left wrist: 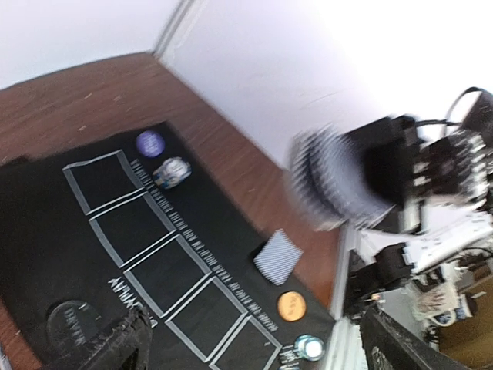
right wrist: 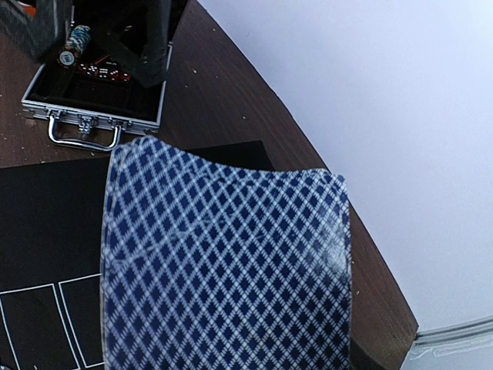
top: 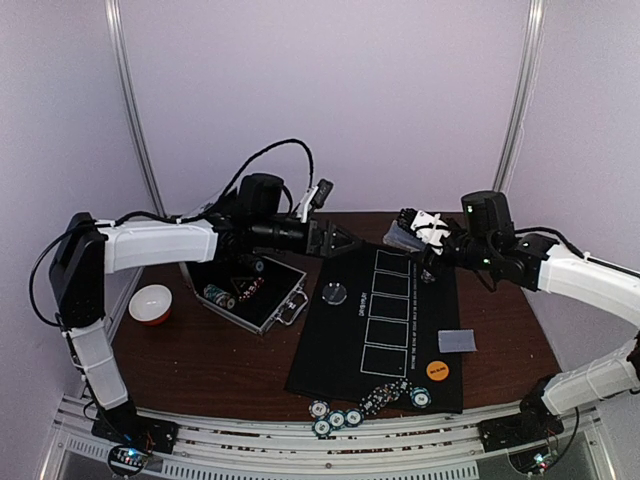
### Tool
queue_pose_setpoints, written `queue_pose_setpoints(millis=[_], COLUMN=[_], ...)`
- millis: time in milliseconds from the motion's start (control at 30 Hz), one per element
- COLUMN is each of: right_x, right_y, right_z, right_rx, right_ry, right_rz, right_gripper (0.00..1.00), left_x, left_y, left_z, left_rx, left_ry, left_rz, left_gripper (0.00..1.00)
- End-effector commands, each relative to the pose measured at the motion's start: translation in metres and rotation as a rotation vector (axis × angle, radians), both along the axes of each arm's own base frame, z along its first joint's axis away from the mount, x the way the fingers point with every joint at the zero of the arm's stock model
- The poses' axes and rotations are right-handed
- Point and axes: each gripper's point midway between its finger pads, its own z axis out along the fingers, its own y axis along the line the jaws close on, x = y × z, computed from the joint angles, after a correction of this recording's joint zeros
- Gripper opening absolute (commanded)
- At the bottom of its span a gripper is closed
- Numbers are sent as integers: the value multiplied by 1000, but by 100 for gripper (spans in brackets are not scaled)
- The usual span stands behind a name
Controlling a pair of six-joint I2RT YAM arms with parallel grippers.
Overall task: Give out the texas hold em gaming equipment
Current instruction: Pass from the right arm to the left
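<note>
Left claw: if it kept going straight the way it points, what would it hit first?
Probably the mat, around its outlined boxes: the left claw angles down over it, though depth is hard to judge.

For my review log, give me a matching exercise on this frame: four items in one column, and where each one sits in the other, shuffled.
Things
1. red-and-white bowl
2. orange disc
3. deck of cards
4. silver case

Places
A. near right corner of the black mat
B. lying open, just left of the mat
C. held in the right gripper
D. by itself near the left edge of the table

Pairs: 1-D, 2-A, 3-C, 4-B
</note>
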Motion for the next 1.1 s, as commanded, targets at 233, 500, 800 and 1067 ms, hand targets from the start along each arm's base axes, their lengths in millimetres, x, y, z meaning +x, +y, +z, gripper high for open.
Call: queue_pose_setpoints(millis=[233,500,800,1067], right_x=[-18,-21,-20,-20], right_y=[49,72,79,86], right_z=[12,9,9,11], right_rx=[8,-4,-3,-2], right_ry=[-39,-41,-48,-53], right_rz=[167,213,228,251], right_gripper=[50,49,49,49], left_x=[-14,6,1,-22], left_y=[-10,-18,-20,-29], left_z=[61,11,9,25], left_rx=[-188,10,17,-114], left_ry=[-14,19,1,42], left_rz=[-158,-86,-125,-257], left_gripper=[98,98,98,96])
